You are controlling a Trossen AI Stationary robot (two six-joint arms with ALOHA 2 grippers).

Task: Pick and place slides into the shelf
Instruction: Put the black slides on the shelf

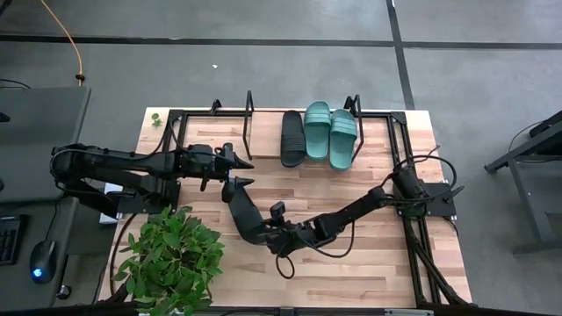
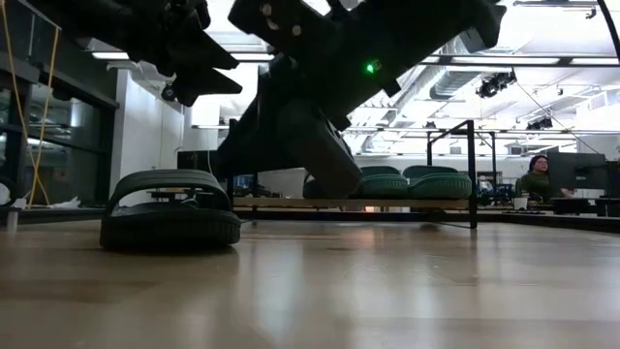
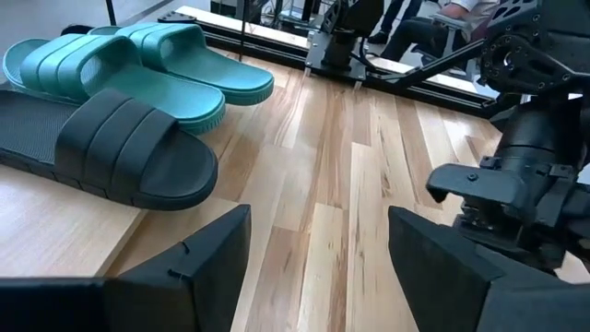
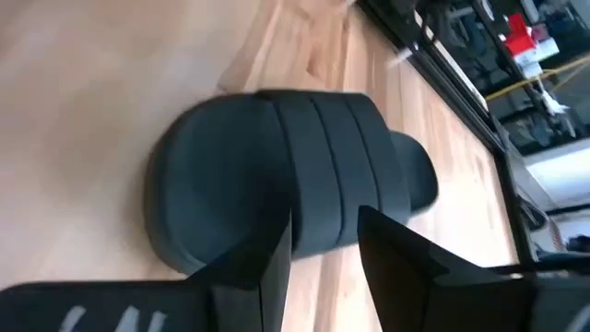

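Three sandals already stand on the shelf (image 1: pixel 263 132) at the far side of the surface (image 1: pixel 351 263): one black sandal (image 1: pixel 293 138) and, to its right, two teal sandals (image 1: pixel 330 133) touching side by side. The left part of the shelf board is bare.

The fourth sandal, the second black sandal (image 1: pixel 243 211), is off the shelf, near the middle of the surface and slightly left. The right gripper (image 1: pixel 263 232) reaches across from the right side toward it but does not hold it yet: in the right wrist view its jaws (image 4: pixel 323 240) are part open, not yet gripping the wide strap. In the low view the sandal lies level, sole down, on the surface.

The left gripper (image 1: pixel 239 161) is stretched out from the left, just beyond the fourth sandal's far end and short of the shelf. Its jaws stand wide and hold nothing, as the left wrist view confirms.

Judgement: the step in hand is the reach for the last sandal. The next move calls for closing the right gripper on it; after that comes swinging it far and setting it sole-down on the bare board left of the black one, clearing the black end frame and the waiting left arm. A potted plant (image 1: pixel 171 259) stands at the near left, out of the path.
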